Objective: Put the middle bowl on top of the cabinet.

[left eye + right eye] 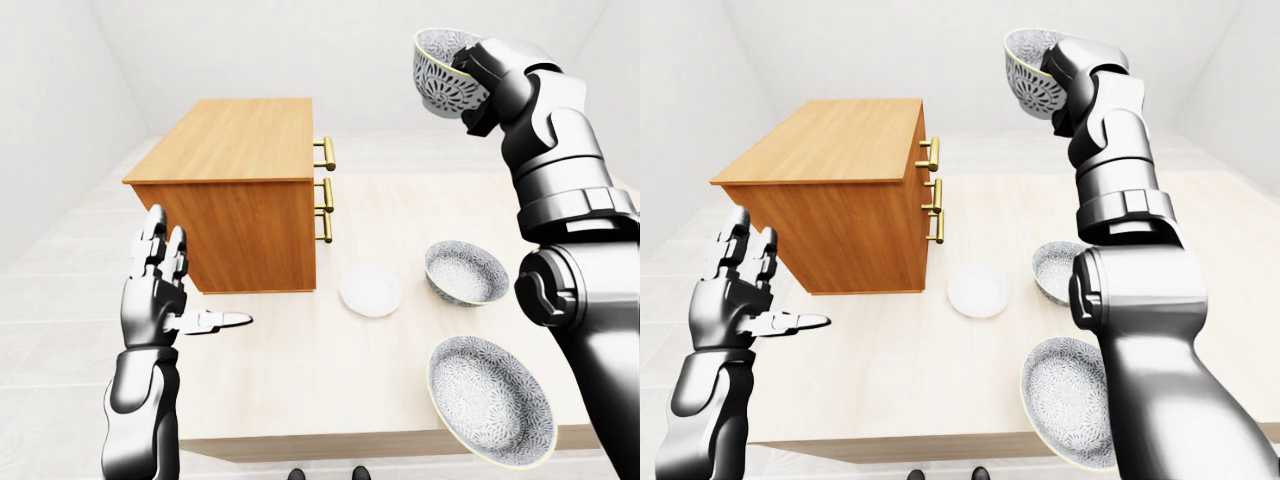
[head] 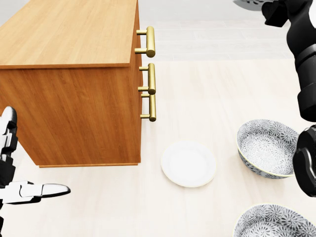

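Note:
My right hand (image 1: 468,78) is raised high at the upper right of the left-eye view, shut on a patterned grey-and-white bowl (image 1: 443,72) tilted on its side, to the right of and above the wooden cabinet (image 1: 240,150). The cabinet's flat top (image 1: 235,138) is bare; its brass handles (image 1: 325,195) face right. Two more patterned bowls rest on the table: one (image 1: 466,272) mid-right, a larger one (image 1: 490,400) near the bottom edge. My left hand (image 1: 165,290) hovers open, fingers spread, left of the cabinet's near side.
A small white plate (image 1: 370,291) lies on the pale table (image 1: 300,370) between the cabinet and the bowls. The table's near edge runs along the bottom of the left-eye view. White walls and a tiled floor surround it.

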Controlling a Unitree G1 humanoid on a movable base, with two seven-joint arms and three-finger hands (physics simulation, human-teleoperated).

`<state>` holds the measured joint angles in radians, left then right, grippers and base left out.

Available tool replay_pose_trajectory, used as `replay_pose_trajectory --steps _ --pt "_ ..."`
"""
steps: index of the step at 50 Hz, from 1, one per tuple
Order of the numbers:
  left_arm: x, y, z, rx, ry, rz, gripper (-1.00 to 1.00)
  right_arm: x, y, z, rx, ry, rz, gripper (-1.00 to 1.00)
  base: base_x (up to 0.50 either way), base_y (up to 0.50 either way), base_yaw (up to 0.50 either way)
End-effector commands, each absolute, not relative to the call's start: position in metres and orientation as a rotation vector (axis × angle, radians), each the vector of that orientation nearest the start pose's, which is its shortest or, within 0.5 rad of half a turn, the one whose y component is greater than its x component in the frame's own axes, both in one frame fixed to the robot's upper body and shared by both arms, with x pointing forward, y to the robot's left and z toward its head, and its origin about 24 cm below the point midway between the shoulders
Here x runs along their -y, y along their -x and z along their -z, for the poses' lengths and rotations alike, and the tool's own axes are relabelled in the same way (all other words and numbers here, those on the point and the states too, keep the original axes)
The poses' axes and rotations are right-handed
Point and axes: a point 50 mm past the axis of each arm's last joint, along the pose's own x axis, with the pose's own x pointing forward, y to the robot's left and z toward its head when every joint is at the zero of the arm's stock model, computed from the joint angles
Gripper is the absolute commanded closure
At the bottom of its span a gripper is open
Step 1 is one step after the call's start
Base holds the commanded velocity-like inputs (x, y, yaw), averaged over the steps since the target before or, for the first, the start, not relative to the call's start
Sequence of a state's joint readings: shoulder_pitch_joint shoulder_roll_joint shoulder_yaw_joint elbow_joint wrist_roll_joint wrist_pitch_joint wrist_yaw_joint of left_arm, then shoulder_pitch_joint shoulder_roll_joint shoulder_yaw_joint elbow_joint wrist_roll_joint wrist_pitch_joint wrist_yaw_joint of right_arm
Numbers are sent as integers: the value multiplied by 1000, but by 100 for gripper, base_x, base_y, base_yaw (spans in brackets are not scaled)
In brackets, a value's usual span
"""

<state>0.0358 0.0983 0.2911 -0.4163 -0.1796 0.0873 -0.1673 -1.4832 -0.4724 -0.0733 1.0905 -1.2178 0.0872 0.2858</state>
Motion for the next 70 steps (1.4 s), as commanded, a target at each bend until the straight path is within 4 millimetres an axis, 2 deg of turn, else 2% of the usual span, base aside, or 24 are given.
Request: replay_pose_trajectory --steps 1,9,19,24,35,48,58,70 --pt "-220 -226 -127 316 -9 -65 -100 157 -419 -365 155 1350 169 100 0 0 0" --pt "-222 -225 -121 288 -16 -68 -100 126 -418 -369 203 1291 87 100 0 0 0" --pt "-226 -229 -117 269 -14 -75 -100 103 -420 -359 217 1315 36 100 0 0 0" --pt "-229 -230 -114 258 -10 -79 -100 82 -420 -351 231 1287 -35 100 0 0 0" --pt "-226 -230 -110 238 -18 -66 -100 56 -417 -345 253 1283 -104 100 0 0 0" --pt "-221 -231 -101 200 -19 -52 -100 30 -413 -336 282 1302 -163 100 0 0 0" --pt "-220 -232 -99 198 -19 -47 -100 18 -410 -335 299 1306 -189 100 0 0 0" --pt "-221 -235 -93 187 -18 -44 -100 3 -408 -323 300 1348 -230 100 0 0 0"
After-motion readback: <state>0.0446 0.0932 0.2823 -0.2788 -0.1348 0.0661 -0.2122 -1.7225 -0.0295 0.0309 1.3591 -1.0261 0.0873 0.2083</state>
